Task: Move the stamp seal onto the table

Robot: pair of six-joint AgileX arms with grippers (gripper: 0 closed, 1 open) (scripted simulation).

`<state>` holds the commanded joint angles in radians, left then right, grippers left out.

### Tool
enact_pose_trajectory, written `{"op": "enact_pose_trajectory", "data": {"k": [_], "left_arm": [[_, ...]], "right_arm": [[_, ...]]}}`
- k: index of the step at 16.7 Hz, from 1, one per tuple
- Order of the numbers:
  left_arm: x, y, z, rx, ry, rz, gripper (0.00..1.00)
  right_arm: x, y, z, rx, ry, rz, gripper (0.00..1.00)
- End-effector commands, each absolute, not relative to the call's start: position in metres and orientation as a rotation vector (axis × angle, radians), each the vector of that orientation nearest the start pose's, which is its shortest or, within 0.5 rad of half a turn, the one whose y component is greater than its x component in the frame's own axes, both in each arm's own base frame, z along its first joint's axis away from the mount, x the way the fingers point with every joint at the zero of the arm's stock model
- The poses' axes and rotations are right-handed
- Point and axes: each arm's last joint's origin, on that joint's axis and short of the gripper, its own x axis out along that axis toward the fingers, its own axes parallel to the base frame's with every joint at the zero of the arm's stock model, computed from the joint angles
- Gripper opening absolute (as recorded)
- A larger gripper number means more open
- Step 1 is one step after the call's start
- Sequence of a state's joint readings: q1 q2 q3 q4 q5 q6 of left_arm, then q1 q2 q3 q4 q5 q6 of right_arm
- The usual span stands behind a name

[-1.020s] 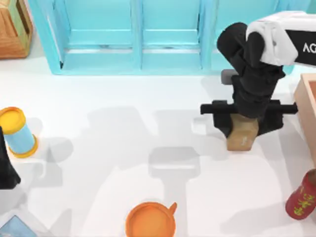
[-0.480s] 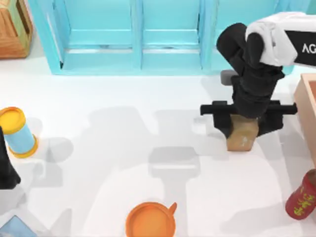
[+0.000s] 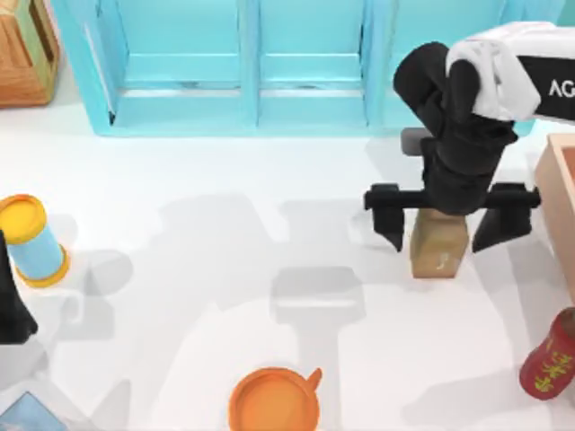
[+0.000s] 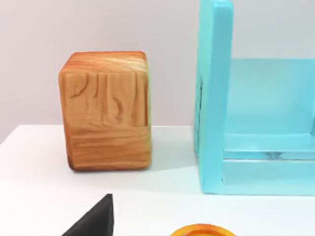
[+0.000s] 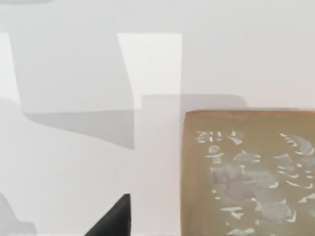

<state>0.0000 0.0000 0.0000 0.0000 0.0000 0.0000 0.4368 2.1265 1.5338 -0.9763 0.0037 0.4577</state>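
Note:
The stamp seal (image 3: pixel 438 248), a tan wooden block with a small white mark, stands on the white table (image 3: pixel 225 269) right of centre. My right gripper (image 3: pixel 446 230) hangs over it, open, with its black fingers (image 3: pixel 391 224) spread wide on either side and apart from the block. In the right wrist view the seal's patterned face (image 5: pixel 246 172) lies on the white surface beside one black fingertip (image 5: pixel 113 219). My left arm (image 3: pixel 11 301) is parked at the table's left edge; one of its fingertips (image 4: pixel 96 219) shows far to the side in the left wrist view.
A light-blue shelf cabinet (image 3: pixel 252 63) runs along the back. A wooden box (image 3: pixel 22 49) stands at the back left. A yellow-and-blue can (image 3: pixel 31 238) lies at the left, an orange cup (image 3: pixel 274 400) at the front, a red bottle (image 3: pixel 550 359) at the front right.
My right gripper's fingers have spread apart and let go of the stamp seal, which now stands free on the table. The left arm has not moved.

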Motion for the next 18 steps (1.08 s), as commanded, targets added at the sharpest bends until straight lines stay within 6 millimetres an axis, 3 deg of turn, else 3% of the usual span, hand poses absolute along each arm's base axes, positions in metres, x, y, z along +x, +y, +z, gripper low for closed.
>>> {"op": "enact_pose_trajectory", "data": {"k": [9, 11, 18], "left_arm": [[0.106, -0.001, 0.160, 0.000, 0.000, 0.000, 1.00], [0.106, -0.001, 0.160, 0.000, 0.000, 0.000, 1.00], [0.106, -0.001, 0.160, 0.000, 0.000, 0.000, 1.00]], "right_arm": [[0.366, 0.174, 0.146, 0.011, 1.571, -0.013, 1.00], [0.370, 0.177, 0.166, 0.011, 1.570, -0.012, 1.00], [0.367, 0.176, 0.270, 0.007, 1.578, -0.015, 1.00]]}}
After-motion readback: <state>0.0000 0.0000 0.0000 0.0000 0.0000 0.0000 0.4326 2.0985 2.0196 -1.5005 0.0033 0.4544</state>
